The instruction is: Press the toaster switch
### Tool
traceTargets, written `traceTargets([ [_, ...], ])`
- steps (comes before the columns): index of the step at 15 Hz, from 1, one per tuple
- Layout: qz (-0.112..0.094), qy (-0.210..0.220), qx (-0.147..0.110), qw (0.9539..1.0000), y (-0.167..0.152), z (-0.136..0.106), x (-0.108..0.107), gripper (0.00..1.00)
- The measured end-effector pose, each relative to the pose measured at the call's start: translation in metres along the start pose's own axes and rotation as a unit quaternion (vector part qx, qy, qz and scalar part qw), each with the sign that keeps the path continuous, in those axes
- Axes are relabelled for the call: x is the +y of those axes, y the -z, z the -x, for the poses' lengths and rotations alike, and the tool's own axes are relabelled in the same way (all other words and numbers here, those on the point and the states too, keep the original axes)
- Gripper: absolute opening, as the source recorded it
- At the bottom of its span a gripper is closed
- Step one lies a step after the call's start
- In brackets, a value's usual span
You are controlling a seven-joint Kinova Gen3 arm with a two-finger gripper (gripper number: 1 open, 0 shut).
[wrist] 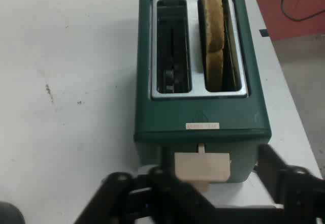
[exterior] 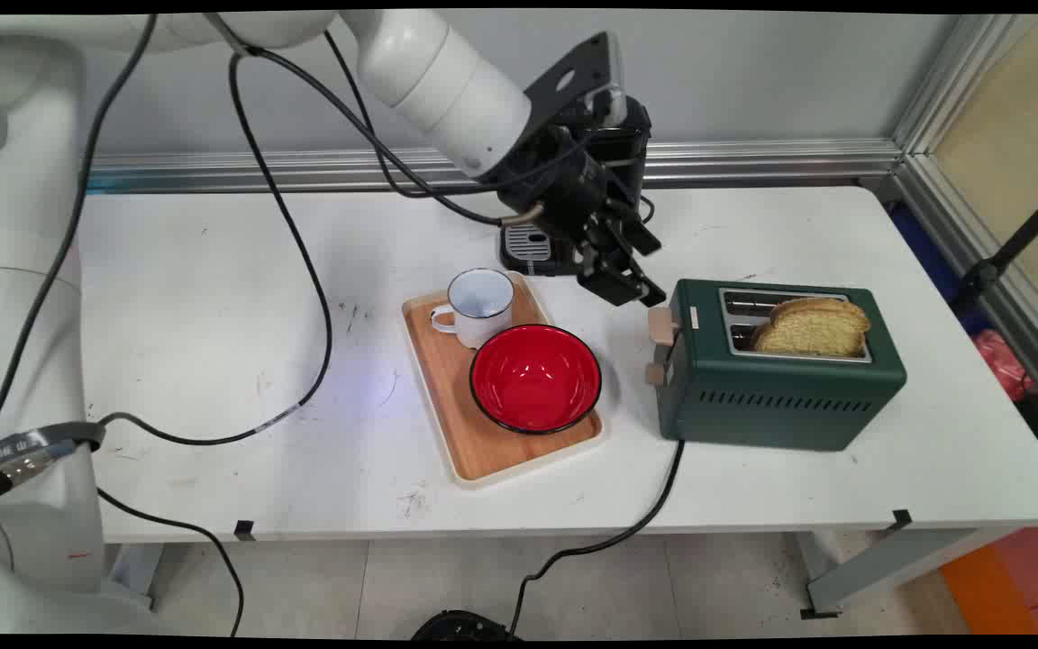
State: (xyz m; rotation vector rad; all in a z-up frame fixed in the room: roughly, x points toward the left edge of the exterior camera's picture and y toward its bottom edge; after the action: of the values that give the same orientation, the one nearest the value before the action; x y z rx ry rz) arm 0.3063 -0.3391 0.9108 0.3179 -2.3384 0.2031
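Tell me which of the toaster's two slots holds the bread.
The slot nearer the table's front edge holds the bread; the slot behind it is empty. In the hand view, the filled one is on the right.

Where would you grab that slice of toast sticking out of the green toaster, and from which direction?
Probably by the toast's rounded top, which stands clear above the toaster's nearer slot. Come straight down from above, one finger on each flat face: the slice stands upright on edge, and the slot walls hide everything lower. The end effector is open by the lever end.
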Motion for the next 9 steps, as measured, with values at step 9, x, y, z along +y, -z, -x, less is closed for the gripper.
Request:
traceTargets([
  [9, 0.015, -0.013, -0.017, 0.9997, -0.027, 0.005, -0.004, 0.00],
])
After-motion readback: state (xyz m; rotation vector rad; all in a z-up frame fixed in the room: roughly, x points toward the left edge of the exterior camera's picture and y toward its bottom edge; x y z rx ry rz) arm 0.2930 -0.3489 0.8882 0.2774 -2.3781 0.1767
